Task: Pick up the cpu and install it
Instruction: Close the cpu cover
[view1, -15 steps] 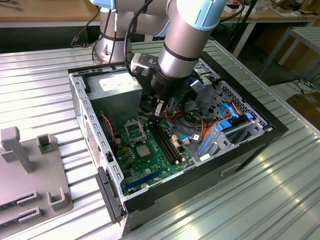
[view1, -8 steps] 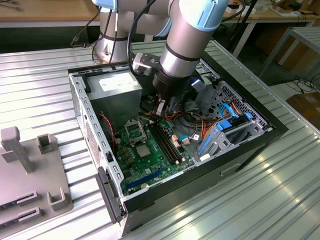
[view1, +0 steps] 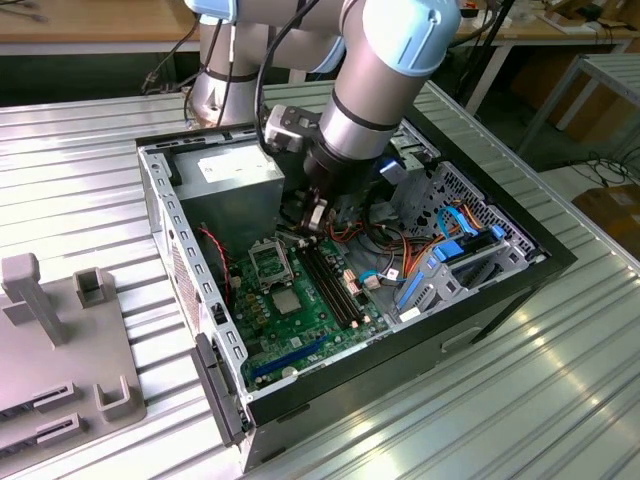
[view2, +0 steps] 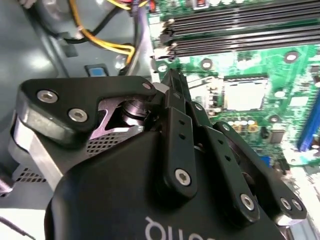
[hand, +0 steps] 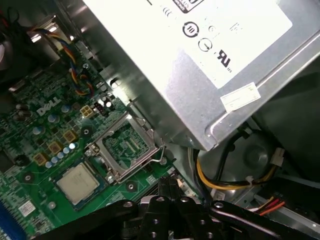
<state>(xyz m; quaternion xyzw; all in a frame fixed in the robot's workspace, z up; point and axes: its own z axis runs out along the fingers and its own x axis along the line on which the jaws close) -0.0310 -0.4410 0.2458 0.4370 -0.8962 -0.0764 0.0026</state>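
Silver-grey cpu (hand: 77, 183) lies flat on green motherboard (hand: 30, 150), in open socket (hand: 127, 145), not yet locked down. My gripper (hand: 169, 186) clenched, fingertips together, holding nothing, hovering near socket's edge, probably lining up approach.

one cpu (hand: 77, 183), one socket (hand: 126, 146), one power supply (hand: 200, 60), one tool (hand: 169, 187)

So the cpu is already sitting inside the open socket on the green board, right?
Yes. In the first wrist view the cpu lies flat in the open socket on the green board; the socket frame is still open.
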